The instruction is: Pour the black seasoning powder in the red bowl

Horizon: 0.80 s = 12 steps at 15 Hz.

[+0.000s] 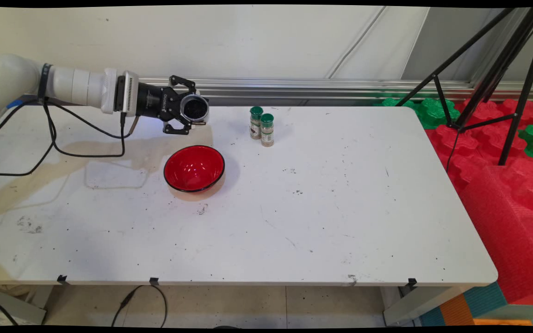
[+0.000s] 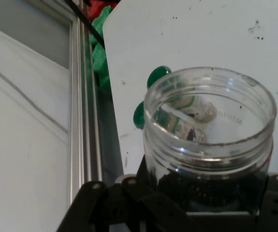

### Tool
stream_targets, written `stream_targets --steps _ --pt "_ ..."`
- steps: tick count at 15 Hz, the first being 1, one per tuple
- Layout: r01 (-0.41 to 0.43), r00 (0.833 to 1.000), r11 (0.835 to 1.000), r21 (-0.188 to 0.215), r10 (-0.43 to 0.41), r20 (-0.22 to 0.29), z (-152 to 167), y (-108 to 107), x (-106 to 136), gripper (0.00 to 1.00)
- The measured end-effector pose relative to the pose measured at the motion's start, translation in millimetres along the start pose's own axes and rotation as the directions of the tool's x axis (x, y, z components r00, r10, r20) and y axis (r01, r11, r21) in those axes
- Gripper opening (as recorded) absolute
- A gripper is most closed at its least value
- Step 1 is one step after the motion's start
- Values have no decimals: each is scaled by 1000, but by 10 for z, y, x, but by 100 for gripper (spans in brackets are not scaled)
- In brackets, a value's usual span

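Note:
My gripper (image 1: 189, 109) reaches in level from the left and is shut on a clear, lidless jar (image 1: 195, 109). The jar is held roughly upright in the air with its open mouth turned up. It hangs just behind and above a red bowl (image 1: 194, 168) with a black rim on the white table (image 1: 340, 208). In the hand view the jar (image 2: 211, 130) fills the lower right, with dark grains at its base, between the gripper's (image 2: 189, 195) black links. Two green-capped spice bottles (image 1: 262, 126) stand upright to the jar's right; they (image 2: 151, 96) also show partly through the glass.
Black cables (image 1: 53, 138) droop from the arm over the table's left part. A black tripod (image 1: 493, 78) stands over red and green foam blocks (image 1: 502, 175) off the table's right edge. A metal rail (image 1: 317, 85) runs along the wall behind the table.

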Motion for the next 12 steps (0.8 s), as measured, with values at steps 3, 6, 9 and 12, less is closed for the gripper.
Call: stream_targets --steps 3,6,9,12 --pt "-62 998 998 12 62 1 11 42 10 0" --pt "-120 993 993 22 120 8 24 72 12 0" --pt "-169 985 985 31 169 17 33 93 14 0" --pt "-202 979 979 36 201 24 36 109 16 0"
